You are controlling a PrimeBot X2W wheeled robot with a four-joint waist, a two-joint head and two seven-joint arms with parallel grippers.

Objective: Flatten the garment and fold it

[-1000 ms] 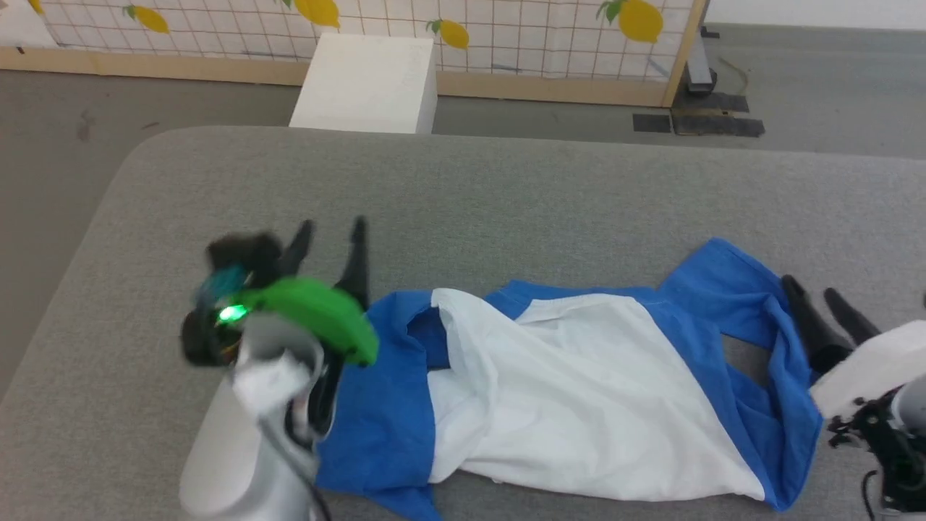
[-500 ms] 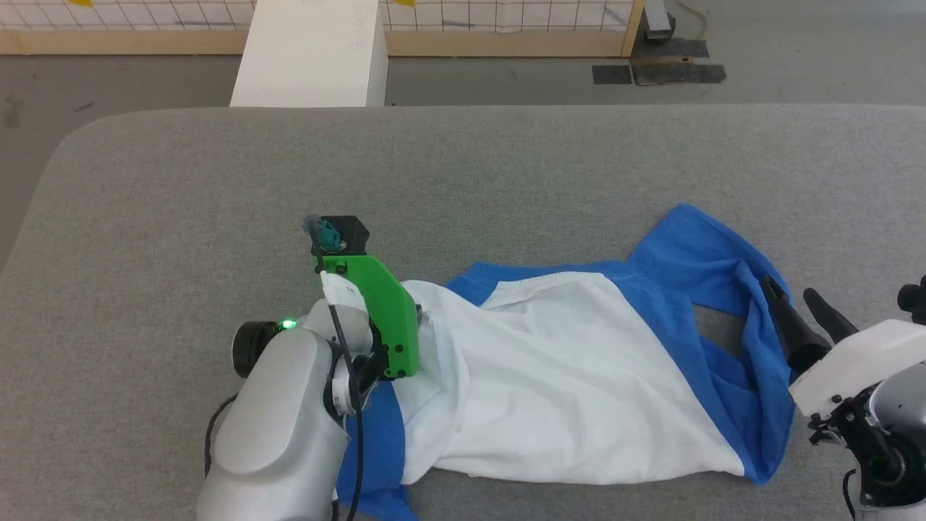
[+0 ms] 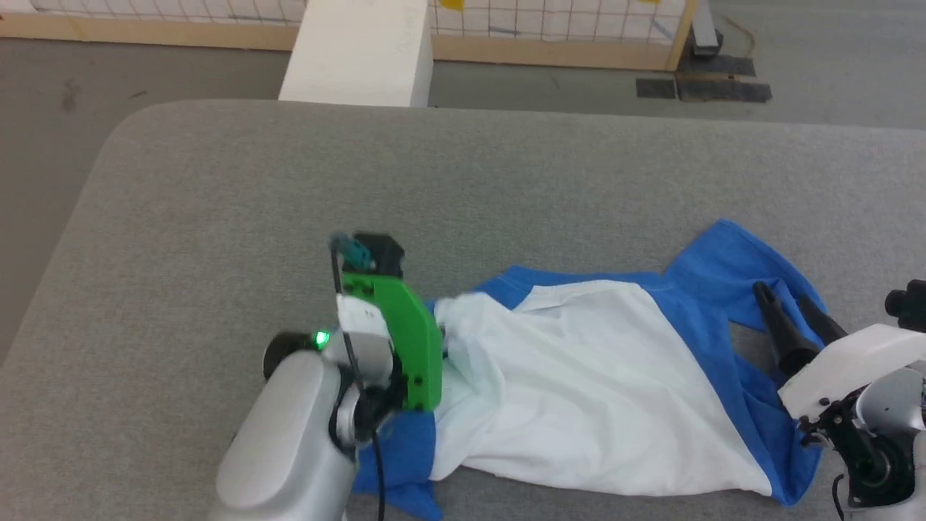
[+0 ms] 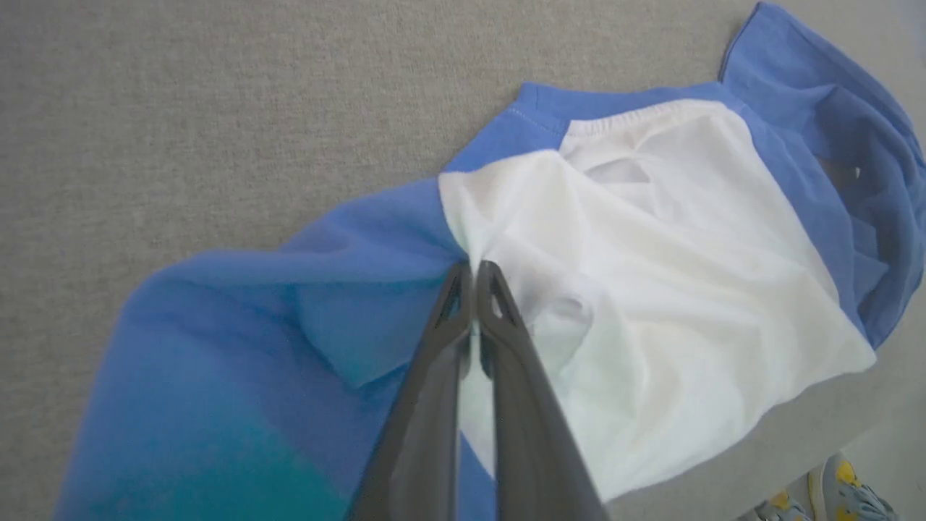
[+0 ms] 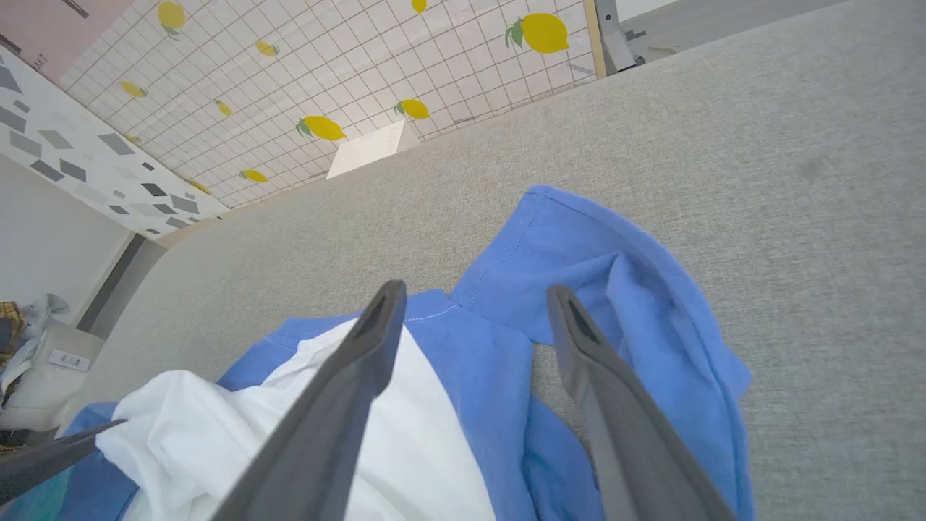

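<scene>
Garment (image 3: 615,405) lies crumpled on the grey table (image 3: 506,181), near its front edge. White body in the middle, blue sleeves bunched at both ends.

Light, floppy knit, no stiffness. It'll drape and drag, and one pinch probably lifts a whole fold. Best holds, I'd say, are the seams and hems (shoulder seam, cuffs, bottom hem), not mid-panel.

Left gripper (image 4: 474,271): fingers pressed together, pinching cloth right at the white/blue seam, with fabric puckering toward the tips.

Right gripper (image 3: 780,295): fingers spread wide, holding nothing, hovering over the bunched blue sleeve on the robot's right.

Versus a second ago: the left fingers were spread and off past the blue end of the shirt. Now that arm sits over the white edge and has clamped, and the white edge there looks more gathered. Right sleeve unchanged, but the right gripper has moved lower and in over it. The head camera has shifted too, so the shirt's apparent slide isn't real.
</scene>
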